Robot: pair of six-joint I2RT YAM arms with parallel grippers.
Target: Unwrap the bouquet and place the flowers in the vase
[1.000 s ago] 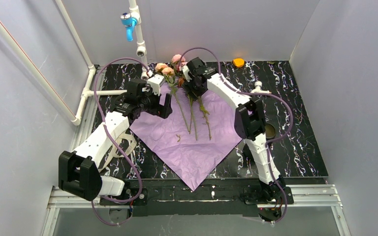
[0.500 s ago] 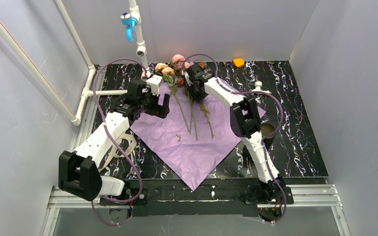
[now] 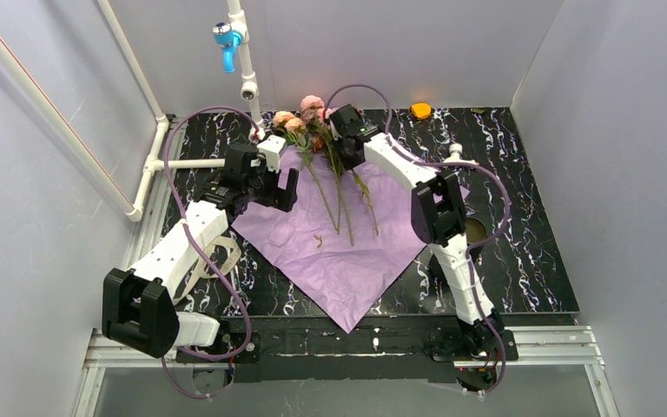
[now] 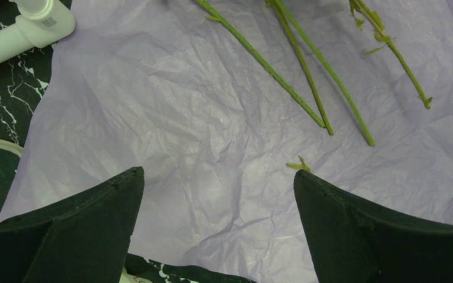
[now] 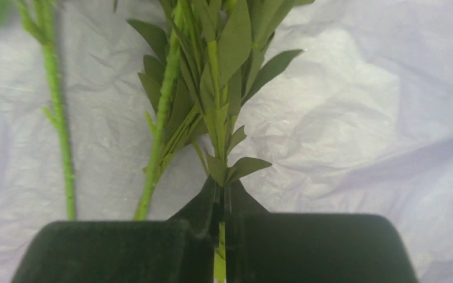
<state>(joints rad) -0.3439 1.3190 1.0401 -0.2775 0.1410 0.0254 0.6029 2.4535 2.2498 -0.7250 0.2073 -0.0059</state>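
The bouquet's lilac paper [image 3: 339, 243] lies spread flat on the black marble table. On it lie the flowers [image 3: 340, 187], their pink and peach heads [image 3: 300, 117] at the far end and their green stems [image 4: 307, 76] pointing toward me. My right gripper [image 3: 346, 149] is shut on one leafy stem [image 5: 221, 118] just below the heads, and two more stems [image 5: 159, 130] lie to its left. My left gripper [image 4: 218, 177] hangs open over the paper's left part with nothing between its fingers [image 4: 94, 224]. The vase's dark round mouth [image 3: 476, 230] shows just right of the right arm.
A beige ribbon [image 3: 217, 256] lies off the paper's left edge. White pipes [image 3: 182, 162] run along the left side and back corner. An orange object [image 3: 420, 110] sits by the back wall. A small green scrap [image 4: 299, 166] lies on the paper.
My right gripper has closed on the leafy stem and shifted slightly toward the back; the stems moved a little with it. The left gripper stayed open, almost still.
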